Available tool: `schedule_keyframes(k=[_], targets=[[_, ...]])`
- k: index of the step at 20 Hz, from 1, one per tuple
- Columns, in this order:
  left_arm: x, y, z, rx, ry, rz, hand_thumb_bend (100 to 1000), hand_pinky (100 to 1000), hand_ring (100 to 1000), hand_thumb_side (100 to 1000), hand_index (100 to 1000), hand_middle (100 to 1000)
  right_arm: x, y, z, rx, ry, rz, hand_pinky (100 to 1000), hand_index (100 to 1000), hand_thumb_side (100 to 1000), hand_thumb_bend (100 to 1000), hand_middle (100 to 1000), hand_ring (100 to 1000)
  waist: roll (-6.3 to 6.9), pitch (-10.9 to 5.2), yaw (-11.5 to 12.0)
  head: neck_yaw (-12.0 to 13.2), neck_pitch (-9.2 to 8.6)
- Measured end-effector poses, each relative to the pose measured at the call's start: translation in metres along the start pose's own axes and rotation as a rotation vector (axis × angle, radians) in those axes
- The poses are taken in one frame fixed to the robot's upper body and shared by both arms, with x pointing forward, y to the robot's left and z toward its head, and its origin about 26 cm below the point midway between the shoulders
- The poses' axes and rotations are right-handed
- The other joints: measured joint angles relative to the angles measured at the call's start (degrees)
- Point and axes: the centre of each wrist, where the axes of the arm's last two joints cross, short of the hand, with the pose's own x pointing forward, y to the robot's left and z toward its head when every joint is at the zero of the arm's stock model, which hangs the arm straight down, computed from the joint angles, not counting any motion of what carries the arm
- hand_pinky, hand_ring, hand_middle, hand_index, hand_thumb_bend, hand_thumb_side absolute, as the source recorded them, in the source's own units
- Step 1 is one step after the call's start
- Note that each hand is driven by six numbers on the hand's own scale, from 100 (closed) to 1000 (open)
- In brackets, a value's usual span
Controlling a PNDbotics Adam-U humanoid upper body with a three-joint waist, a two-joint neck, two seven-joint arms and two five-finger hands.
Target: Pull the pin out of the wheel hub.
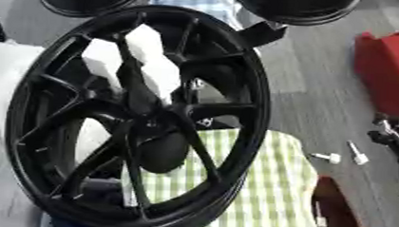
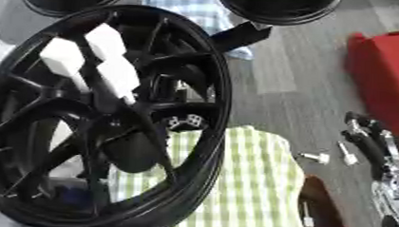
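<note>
A large black spoked wheel (image 1: 237,78) stands nearly upright and fills the left and middle of both views. Its hub (image 1: 165,116) is dark, and a rounded black part (image 1: 161,152) hangs just below it. Small white marks (image 2: 186,122) show beside the hub; I cannot tell whether they belong to a pin. Two small white pins (image 1: 324,157) (image 1: 358,154) lie on the grey surface to the right of the wheel. My right hand (image 2: 370,147) shows at the right edge, close to those pins, fingers relaxed and holding nothing. My left hand is not visible.
White blocks (image 2: 63,58) stand in front of the upper spokes. A green-and-white checked cloth (image 1: 267,184) lies under and behind the wheel's lower right. A red box (image 1: 391,70) stands at the right edge. Two more black wheels (image 1: 298,7) sit at the top.
</note>
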Motion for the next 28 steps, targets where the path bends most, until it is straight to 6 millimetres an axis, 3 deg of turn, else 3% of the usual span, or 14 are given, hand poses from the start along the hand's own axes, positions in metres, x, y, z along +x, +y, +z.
schedule_keyframes(k=[7, 19, 28], targets=[[0.009, 0.001, 0.0, -0.046, -0.025, -0.051, 831, 800, 768, 469, 831, 711, 0.002, -0.001, 0.0, -0.009, -0.011, -0.002, 730, 743, 515, 217, 690, 635, 0.31, 0.55, -0.7, -0.6, -0.77], [0.026, -0.012, -0.02, -0.349, -0.047, -0.186, 908, 823, 804, 399, 856, 752, 0.003, -0.001, -0.001, 0.0, -0.008, 0.002, 730, 744, 515, 218, 690, 635, 0.61, 0.54, -0.9, -1.0, -0.76], [0.02, -0.023, -0.044, -0.466, -0.01, -0.175, 901, 811, 793, 393, 844, 734, 0.004, 0.0, -0.001, 0.011, -0.009, 0.003, 730, 744, 512, 222, 691, 635, 0.74, 0.37, -0.9, -1.0, -0.68]])
